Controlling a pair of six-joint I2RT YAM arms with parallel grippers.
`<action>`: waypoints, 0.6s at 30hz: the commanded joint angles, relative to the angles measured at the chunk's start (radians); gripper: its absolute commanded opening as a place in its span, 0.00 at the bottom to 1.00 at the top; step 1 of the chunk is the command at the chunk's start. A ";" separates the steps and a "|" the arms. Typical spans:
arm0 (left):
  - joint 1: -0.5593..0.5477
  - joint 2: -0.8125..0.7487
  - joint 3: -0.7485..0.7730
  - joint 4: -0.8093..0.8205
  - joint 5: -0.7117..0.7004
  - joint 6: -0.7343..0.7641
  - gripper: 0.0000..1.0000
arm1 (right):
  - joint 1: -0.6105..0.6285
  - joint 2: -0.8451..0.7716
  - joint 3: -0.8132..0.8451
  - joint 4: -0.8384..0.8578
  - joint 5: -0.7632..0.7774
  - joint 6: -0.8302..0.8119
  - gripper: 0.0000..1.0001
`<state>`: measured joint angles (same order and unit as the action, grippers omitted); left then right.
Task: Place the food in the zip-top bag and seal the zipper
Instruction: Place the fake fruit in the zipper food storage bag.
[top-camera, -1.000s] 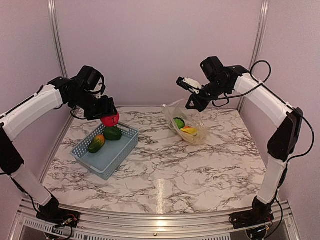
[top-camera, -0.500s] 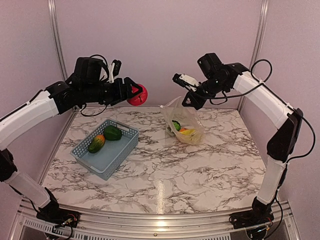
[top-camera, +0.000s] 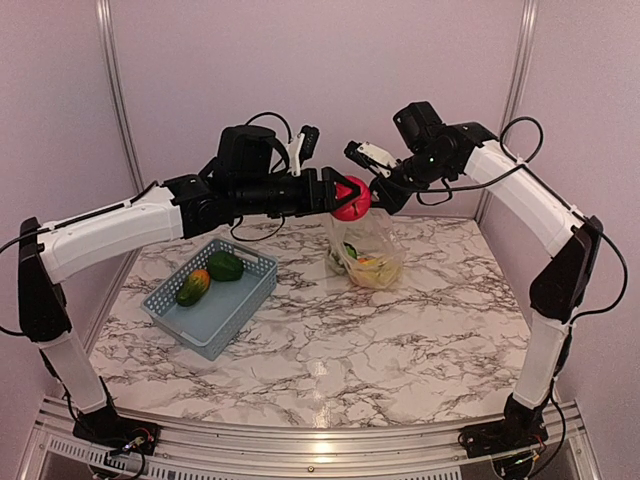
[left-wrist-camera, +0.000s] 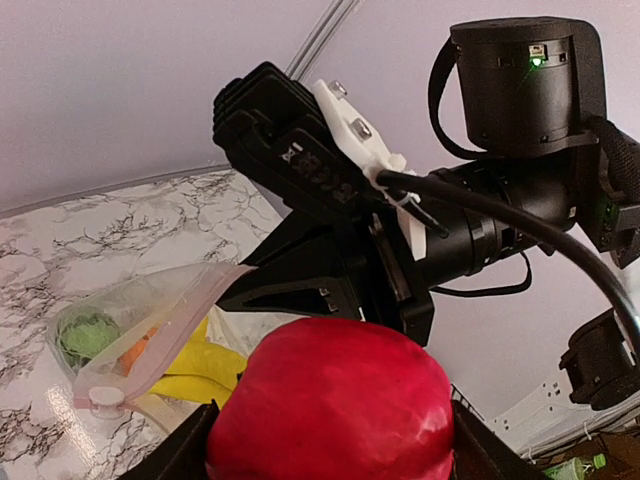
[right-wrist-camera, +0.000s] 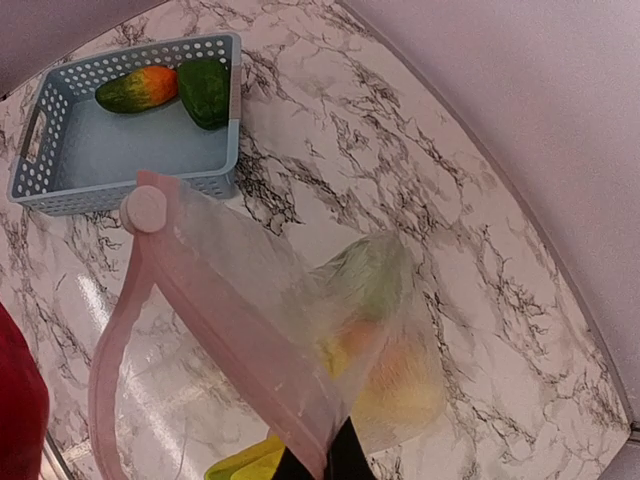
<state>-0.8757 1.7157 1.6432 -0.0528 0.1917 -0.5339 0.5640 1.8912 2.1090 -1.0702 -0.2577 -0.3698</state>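
The marble bench (top-camera: 400, 330) carries a blue-grey slotted basket (top-camera: 215, 315) by its left edge, nearer the far left corner than the near one.

The zip-top bag (top-camera: 372, 240) hangs over the far part of the bench, a little right of the middle. Its mouth is lifted and its loaded lower end sags onto, or just above, the marble; which of the two cannot be told. The right gripper (top-camera: 385, 190) has its fingers closed tight on the bag's top edge, pinching the zipper (right-wrist-camera: 240, 340), so that the mouth hangs open towards the left side.

The left gripper (top-camera: 340, 192) reaches across from the left and is clamped around the red apple (top-camera: 351, 198). It holds the apple in the air just beside the right gripper, at the bag's raised mouth and above the fruit already inside. The apple is not yet in the bag.

Through the clear plastic show a striped green melon (top-camera: 350, 250) and a yellow banana (top-camera: 374, 263), with something orange between them in the left wrist view.

In the basket's far end lie a dark green piece (top-camera: 226, 266) and a green-orange piece (top-camera: 193, 287), side by side.

The round pink slider (right-wrist-camera: 147, 209) sits at the free end of the zipper strip, away from the right gripper.
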 joint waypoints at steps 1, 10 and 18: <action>-0.022 0.058 0.027 0.075 0.007 0.010 0.40 | 0.010 0.002 0.039 0.016 0.022 0.013 0.00; -0.038 0.213 0.168 -0.074 -0.136 -0.008 0.38 | 0.008 -0.018 0.013 0.018 0.054 0.019 0.00; -0.040 0.258 0.173 -0.151 -0.327 -0.071 0.46 | 0.003 -0.027 0.009 0.028 0.083 0.031 0.00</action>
<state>-0.9108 1.9469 1.7874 -0.1287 -0.0109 -0.5739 0.5636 1.8912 2.1090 -1.0695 -0.1993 -0.3588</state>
